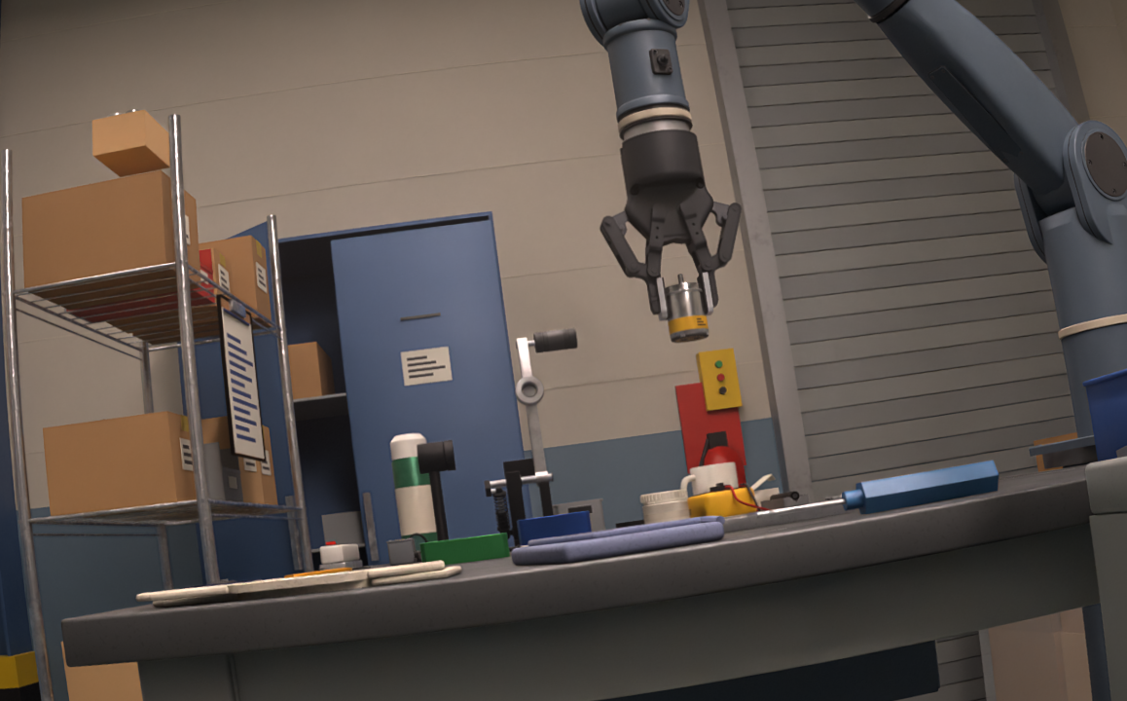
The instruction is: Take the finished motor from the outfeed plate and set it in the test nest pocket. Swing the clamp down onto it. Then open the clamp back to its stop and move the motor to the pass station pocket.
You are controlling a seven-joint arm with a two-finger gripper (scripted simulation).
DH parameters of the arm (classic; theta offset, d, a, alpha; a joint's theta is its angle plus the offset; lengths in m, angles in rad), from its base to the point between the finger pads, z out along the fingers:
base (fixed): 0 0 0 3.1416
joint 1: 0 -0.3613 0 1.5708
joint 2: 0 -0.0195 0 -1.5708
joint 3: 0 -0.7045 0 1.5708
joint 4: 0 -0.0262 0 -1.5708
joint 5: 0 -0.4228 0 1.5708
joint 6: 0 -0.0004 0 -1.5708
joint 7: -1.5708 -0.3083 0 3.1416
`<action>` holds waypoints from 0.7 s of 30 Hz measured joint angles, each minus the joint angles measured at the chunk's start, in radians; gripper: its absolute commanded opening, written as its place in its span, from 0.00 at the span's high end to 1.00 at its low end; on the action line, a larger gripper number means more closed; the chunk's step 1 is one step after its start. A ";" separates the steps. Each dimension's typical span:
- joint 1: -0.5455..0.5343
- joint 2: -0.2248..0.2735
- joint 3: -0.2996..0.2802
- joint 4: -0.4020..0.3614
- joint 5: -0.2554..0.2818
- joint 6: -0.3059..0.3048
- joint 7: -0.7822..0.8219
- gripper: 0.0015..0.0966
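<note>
The test nest point(554, 526), a blue block at the back of the table, is partly hidden behind a folded blue cloth point(620, 539). The motor point(687, 309), a silver cylinder with a yellow band at its base, hangs upright in my closed gripper point(684, 299), high above the table and to the right of the nest. The clamp point(533, 384) stands raised beside the nest, with its black handle point(555, 340) pointing right at the top. A green block point(465, 547) lies left of the nest. I cannot tell which plate is the outfeed plate.
A white cup point(712, 478) and a yellow meter point(723, 500) sit at the back of the table below the motor. A blue-handled screwdriver point(908, 488) lies to the right. A green-and-white cylinder point(412, 484) and a black post point(437, 484) stand left of the clamp.
</note>
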 measured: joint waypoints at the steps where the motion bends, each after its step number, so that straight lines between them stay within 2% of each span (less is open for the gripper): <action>1: 0.000 -0.001 -0.001 0.000 -0.001 0.002 0.000 0.93; 21: 0.020 -0.003 -0.003 0.006 0.002 -0.001 0.015 0.93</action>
